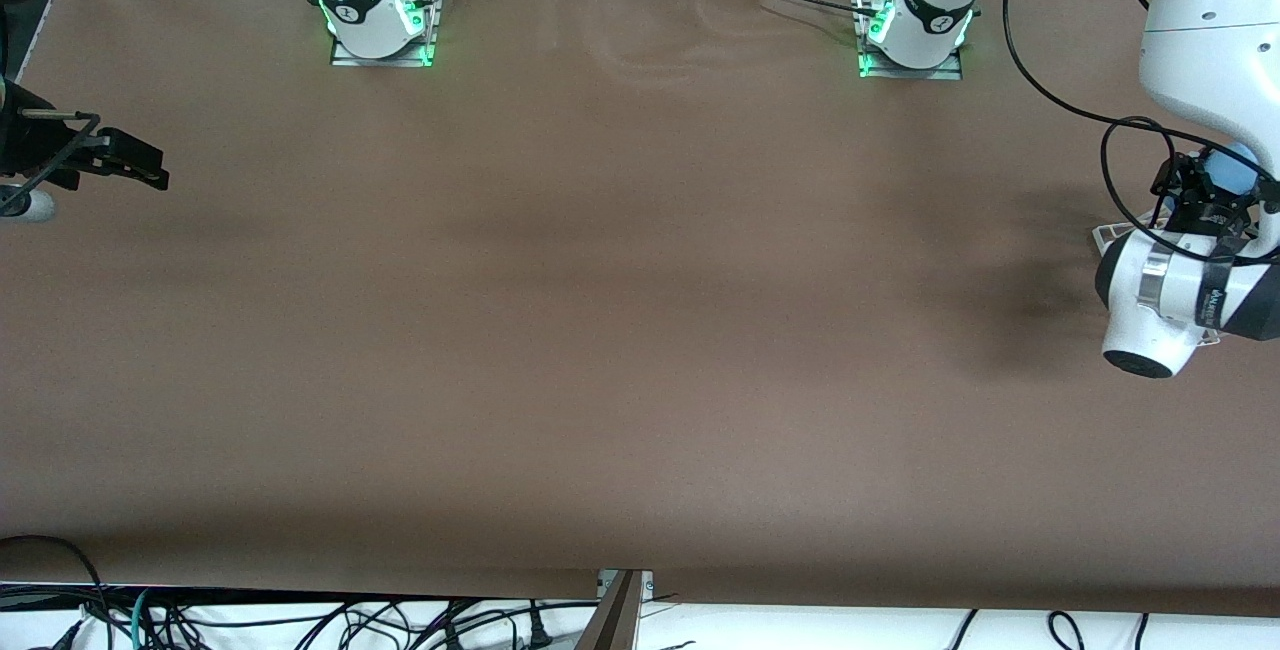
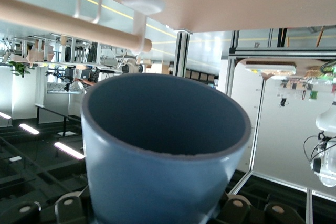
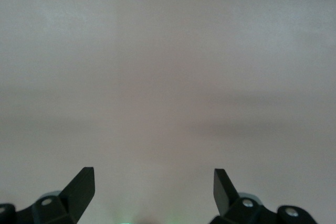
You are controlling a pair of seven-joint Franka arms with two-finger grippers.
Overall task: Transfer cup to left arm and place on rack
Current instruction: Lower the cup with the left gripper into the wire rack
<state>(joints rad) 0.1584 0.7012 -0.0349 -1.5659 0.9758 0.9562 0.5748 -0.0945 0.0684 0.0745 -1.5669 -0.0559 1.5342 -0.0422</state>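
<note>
The left gripper (image 1: 1215,192) grips the blue cup (image 1: 1232,167) over the white rack (image 1: 1115,233); better to lower slowly, mouth squared onto a loop. The right gripper (image 1: 140,165) waits, fingers spread.

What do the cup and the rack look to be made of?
The cup, shut in the left gripper at the left arm's end of the table, looks like matte blue plastic: smooth, opaque wall with an even moulded rim. The rack appears to be white coated wire, thin glossy rods, and its rod looks like pale unfinished wood, though no grain shows. The right gripper waits open.
</note>
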